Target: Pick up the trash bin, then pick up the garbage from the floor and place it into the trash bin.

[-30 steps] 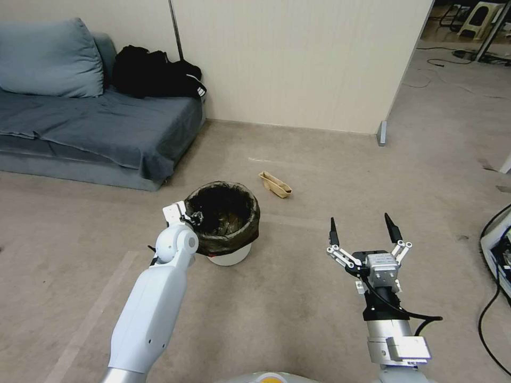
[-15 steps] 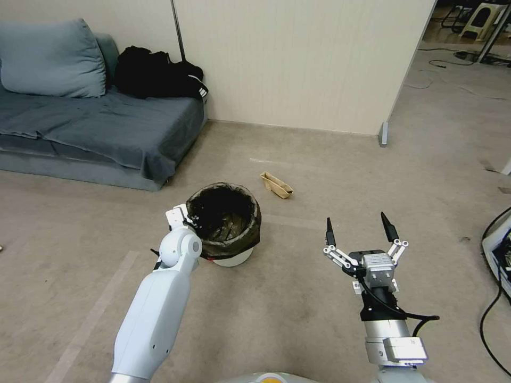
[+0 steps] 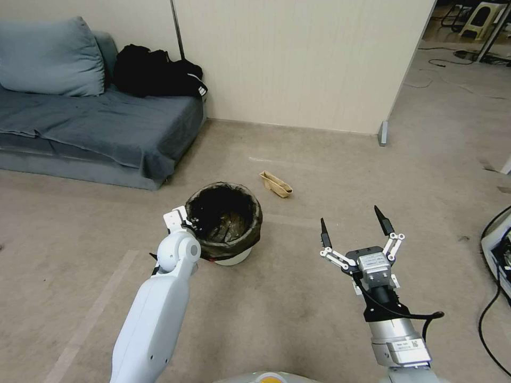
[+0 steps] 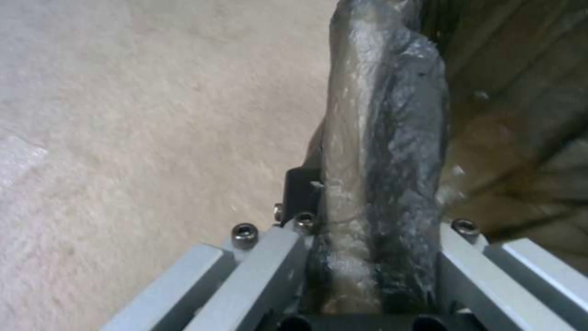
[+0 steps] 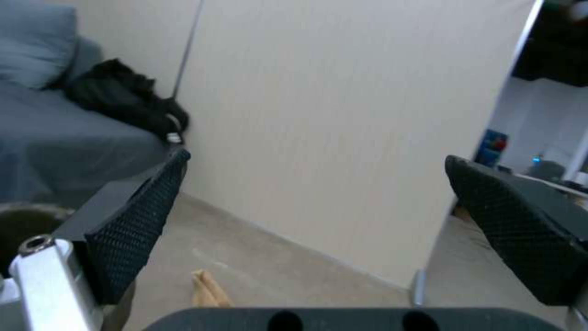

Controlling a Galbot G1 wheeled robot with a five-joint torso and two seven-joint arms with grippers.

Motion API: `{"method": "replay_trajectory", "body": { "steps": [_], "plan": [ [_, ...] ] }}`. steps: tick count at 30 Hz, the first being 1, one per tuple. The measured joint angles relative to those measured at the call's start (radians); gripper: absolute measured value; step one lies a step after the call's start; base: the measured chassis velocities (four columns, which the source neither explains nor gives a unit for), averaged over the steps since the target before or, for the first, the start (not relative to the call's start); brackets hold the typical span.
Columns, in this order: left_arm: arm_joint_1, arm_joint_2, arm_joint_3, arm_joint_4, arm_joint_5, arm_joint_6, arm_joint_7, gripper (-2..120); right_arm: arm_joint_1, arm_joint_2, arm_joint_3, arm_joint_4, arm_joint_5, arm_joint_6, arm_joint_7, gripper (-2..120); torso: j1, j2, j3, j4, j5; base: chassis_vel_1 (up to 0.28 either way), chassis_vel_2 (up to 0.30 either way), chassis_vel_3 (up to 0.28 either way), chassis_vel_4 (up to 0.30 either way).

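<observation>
The room has soft, even indoor light and no strong glare. The trash bin (image 3: 226, 223) throws only a faint shadow on the floor. The head view bends lines near its edges. The left wrist view is blurred at close range; the right wrist view is a little soft.

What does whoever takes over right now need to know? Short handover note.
Left gripper: shut on the bin rim; bag edge between its fingers in the left wrist view. Whether the bin is off the floor, cannot tell.
Right gripper: open, empty, in the air right of the bin.
Garbage: one tan paper piece on the floor beyond the bin.
Done: bin gripped.
Left: pick the paper, drop it in.
</observation>
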Motion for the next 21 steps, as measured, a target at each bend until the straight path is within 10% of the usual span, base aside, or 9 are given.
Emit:
{"method": "replay_trajectory", "body": {
  "steps": [21],
  "plan": [
    [0.472,-0.004,-0.022,-0.75,0.194,-0.019,0.042,1,-0.014,0.0,-0.035,-0.002,0.02,0.035,0.102,100,0.0,0.0,-0.001,0.0011,0.0026,0.0,0.0,0.0,0.0]
  ]
}}
